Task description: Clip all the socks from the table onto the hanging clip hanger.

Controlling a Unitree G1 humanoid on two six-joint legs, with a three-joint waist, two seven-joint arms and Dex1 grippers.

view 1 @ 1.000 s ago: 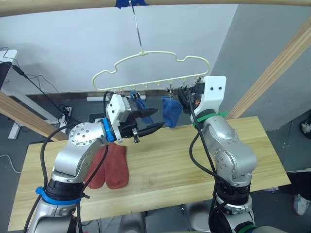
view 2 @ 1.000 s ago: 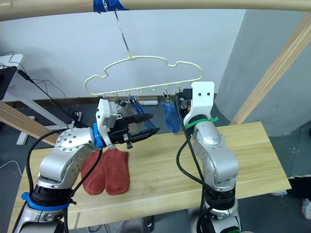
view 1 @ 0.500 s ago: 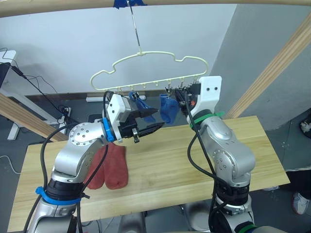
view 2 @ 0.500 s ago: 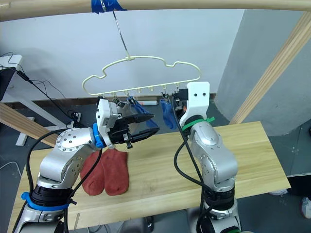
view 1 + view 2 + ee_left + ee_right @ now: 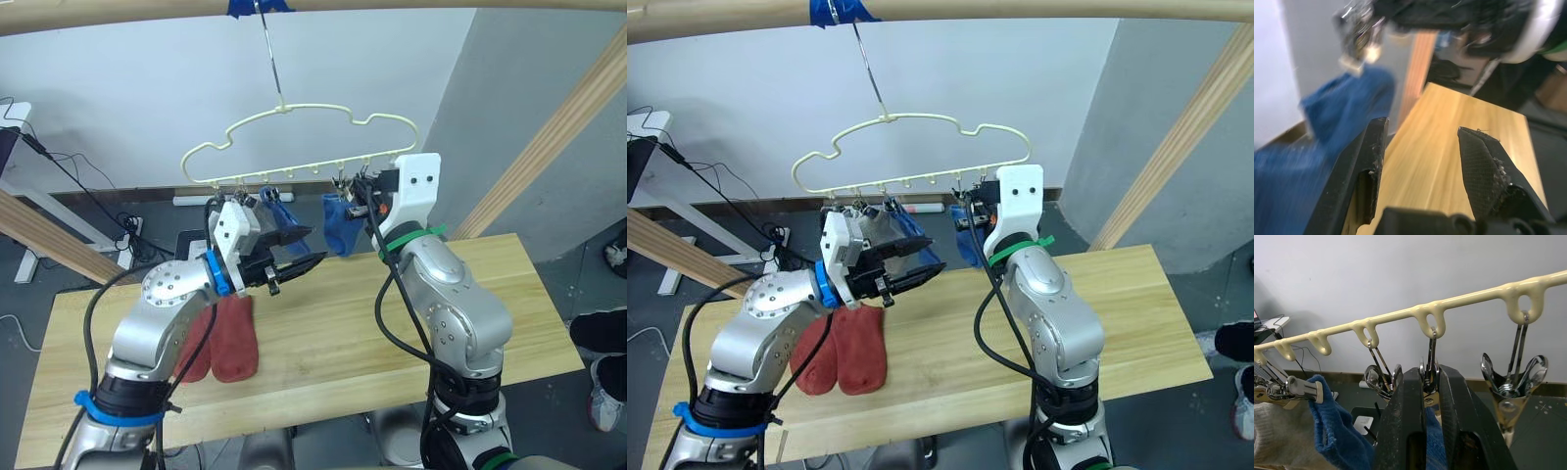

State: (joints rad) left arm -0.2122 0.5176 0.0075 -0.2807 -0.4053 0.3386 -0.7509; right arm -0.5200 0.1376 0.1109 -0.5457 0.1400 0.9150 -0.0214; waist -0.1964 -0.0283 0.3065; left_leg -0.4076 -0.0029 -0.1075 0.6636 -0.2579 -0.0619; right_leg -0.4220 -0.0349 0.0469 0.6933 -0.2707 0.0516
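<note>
The cream clip hanger (image 5: 294,147) hangs by its metal hook from the top pole. My right gripper (image 5: 1427,377) is raised to its clip row and shut on a metal clip (image 5: 1429,394), with a blue sock (image 5: 338,220) hanging under that clip. Further along the row hang a second blue sock (image 5: 1327,431) and a grey sock (image 5: 877,230). My left gripper (image 5: 297,248) hovers open just below those socks, with nothing between its fingers (image 5: 1474,166). Two rust-red socks (image 5: 220,333) lie side by side on the table (image 5: 323,333), under my left arm.
A slanted wooden pole (image 5: 554,142) rises at the right and the horizontal pole (image 5: 411,4) carries the hanger, marked with blue tape (image 5: 260,7). An unused metal clip (image 5: 1511,391) hangs beside my right gripper. Cables lie on the floor at left (image 5: 118,211).
My right gripper has closed on the clip and moved slightly left with the hanger. My left arm has lowered slightly, its gripper still open.
</note>
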